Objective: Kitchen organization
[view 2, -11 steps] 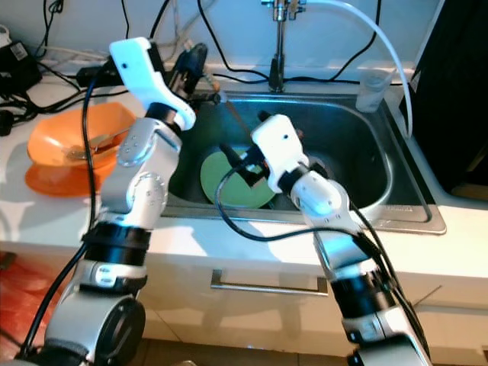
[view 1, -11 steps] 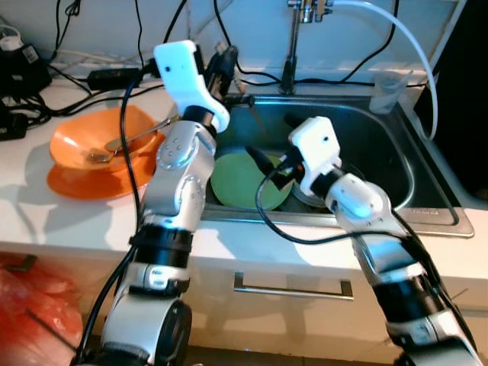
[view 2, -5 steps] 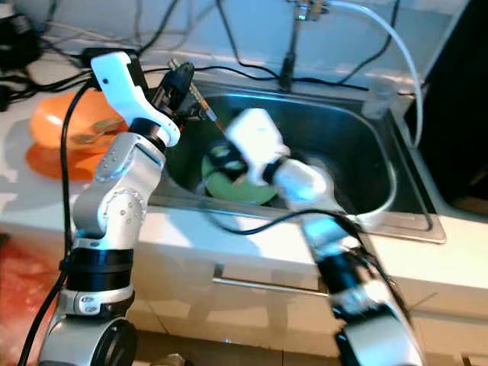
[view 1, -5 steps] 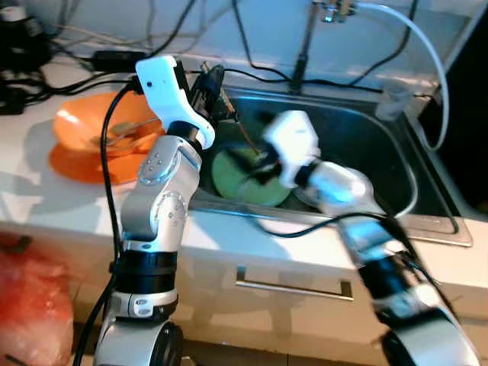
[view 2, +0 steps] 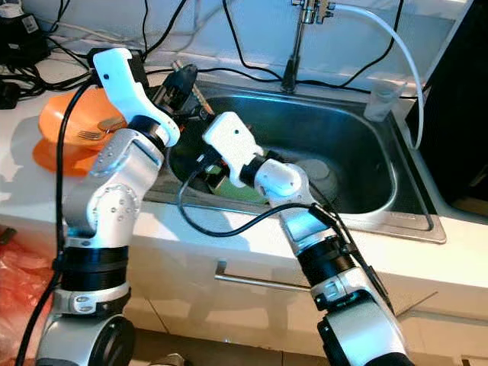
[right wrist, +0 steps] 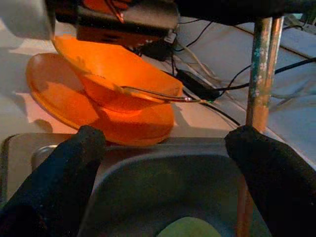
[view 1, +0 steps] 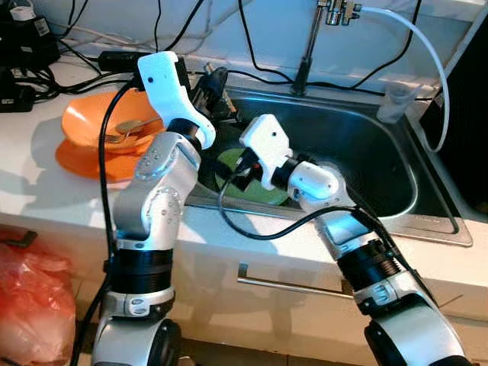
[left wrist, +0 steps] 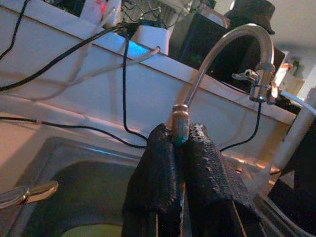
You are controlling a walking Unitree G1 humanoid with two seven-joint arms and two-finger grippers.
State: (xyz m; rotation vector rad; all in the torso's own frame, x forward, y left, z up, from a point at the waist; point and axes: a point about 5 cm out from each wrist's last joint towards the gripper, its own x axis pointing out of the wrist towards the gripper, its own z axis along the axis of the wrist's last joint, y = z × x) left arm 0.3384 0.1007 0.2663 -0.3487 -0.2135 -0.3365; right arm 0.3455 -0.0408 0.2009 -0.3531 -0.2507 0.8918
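Over the front edge of the sink, the right gripper reaches toward the basin's left wall with its fingers spread wide and nothing between them; its wrist camera looks across the rim to the orange bowl stacked on an orange plate on the counter, a spoon resting in the bowl. The head views add the green plate on the basin floor, mostly covered by that arm. Farther back, at the sink's left rear corner, the left gripper is clamped on a thin stick (its lower end is hidden). The faucet rises behind.
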